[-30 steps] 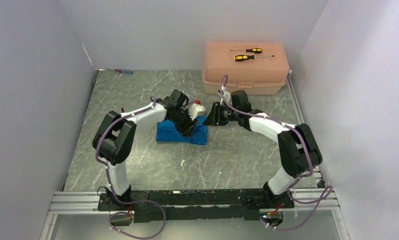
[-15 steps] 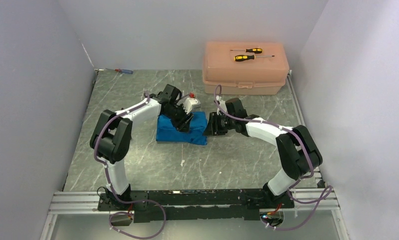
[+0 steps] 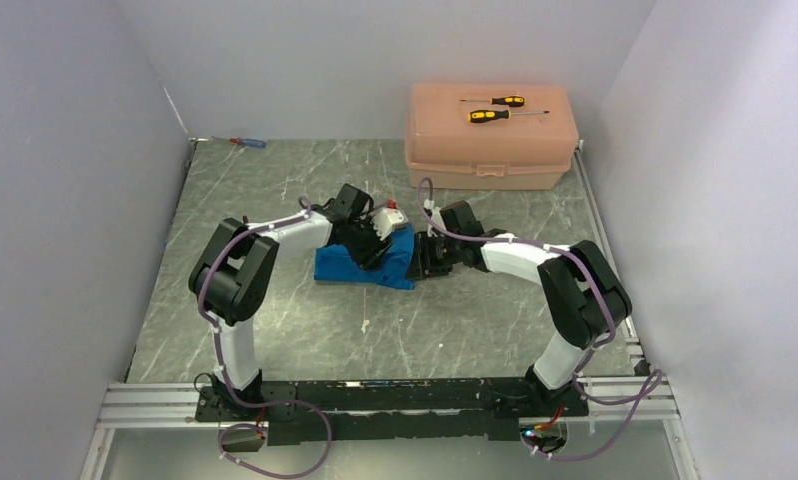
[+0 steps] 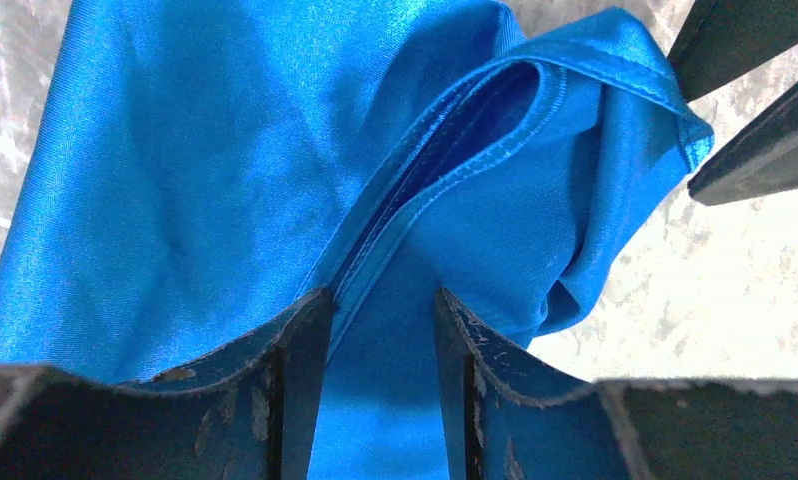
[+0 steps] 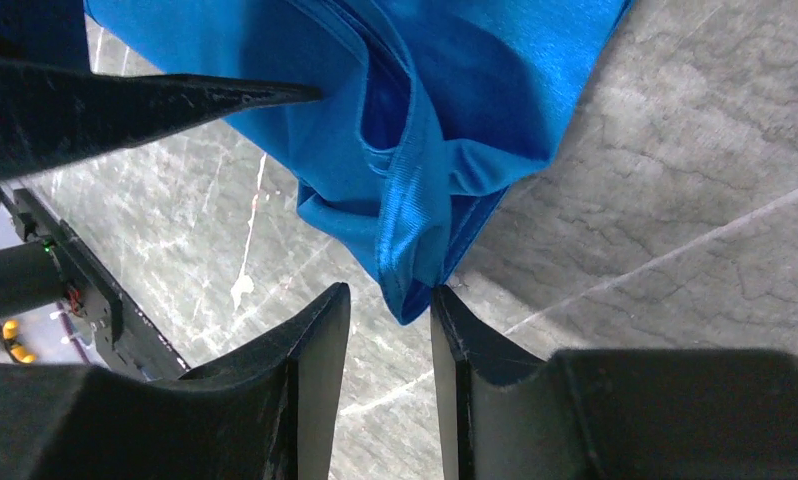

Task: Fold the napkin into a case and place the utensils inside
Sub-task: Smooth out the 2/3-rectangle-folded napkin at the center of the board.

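The bright blue napkin [image 3: 347, 265] lies folded and bunched on the grey table. My left gripper [image 3: 377, 246] is down on its top, jaws apart, with flat cloth [image 4: 225, 150] showing between the fingers [image 4: 300, 335] and a hemmed fold running away from them. My right gripper [image 3: 422, 258] sits at the napkin's right end, open, with the cloth's hanging corner [image 5: 415, 290] just touching the inside tip of one finger [image 5: 450, 320] and bare table in the gap. No slim flat case shape shows. The utensils are out of view.
A peach plastic box [image 3: 490, 150] stands at the back right with two yellow-and-black screwdrivers [image 3: 497, 115] on its lid. A small blue-and-red screwdriver [image 3: 245, 142] lies at the back left corner. Grey walls close in both sides.
My right gripper has come down and left to the napkin's right corner. The left gripper swung back a little, then returned onto the cloth. The napkin stays in place.
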Robot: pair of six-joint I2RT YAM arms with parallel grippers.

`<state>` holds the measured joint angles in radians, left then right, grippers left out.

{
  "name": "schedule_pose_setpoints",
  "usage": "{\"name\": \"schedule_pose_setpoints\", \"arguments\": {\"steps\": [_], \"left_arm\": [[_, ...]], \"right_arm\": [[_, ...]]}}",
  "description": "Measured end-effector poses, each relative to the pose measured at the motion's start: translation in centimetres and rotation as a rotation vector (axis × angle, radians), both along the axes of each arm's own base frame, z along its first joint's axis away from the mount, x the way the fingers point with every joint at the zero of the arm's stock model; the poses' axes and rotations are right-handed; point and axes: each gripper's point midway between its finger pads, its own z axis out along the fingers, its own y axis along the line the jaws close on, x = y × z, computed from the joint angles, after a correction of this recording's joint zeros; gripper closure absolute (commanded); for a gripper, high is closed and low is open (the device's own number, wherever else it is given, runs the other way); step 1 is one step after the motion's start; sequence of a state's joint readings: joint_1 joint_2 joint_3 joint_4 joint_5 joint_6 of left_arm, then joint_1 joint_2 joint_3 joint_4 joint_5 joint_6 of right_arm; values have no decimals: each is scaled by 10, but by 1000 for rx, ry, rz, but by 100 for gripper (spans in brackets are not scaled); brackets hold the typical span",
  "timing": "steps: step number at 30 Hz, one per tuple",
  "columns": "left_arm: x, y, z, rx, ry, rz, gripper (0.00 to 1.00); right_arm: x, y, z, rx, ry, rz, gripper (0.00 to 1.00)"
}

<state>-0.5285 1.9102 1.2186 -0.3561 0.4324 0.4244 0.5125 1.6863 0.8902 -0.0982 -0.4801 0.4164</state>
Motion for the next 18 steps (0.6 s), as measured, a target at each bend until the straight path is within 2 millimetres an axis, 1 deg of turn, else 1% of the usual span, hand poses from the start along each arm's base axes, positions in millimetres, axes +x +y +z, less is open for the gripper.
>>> {"name": "schedule_pose_setpoints", "arguments": {"steps": [3, 4, 7, 9, 18], "left_arm": [[2, -6, -1, 7, -51, -7, 53], [3, -7, -1, 10, -64, -10, 53], [3, -10, -1, 21, -94, -16, 54], [4, -12, -2, 27, -107, -21, 54], [2, -10, -1, 39, -146, -50, 54]], "right_arm": [[4, -2, 0, -21, -15, -3, 63], [5, -2, 0, -25, -22, -4, 66], [7, -3, 0, -33, -31, -3, 77], [9, -2, 1, -32, -37, -1, 82], [20, 2, 8, -20, -52, -6, 83]]}}
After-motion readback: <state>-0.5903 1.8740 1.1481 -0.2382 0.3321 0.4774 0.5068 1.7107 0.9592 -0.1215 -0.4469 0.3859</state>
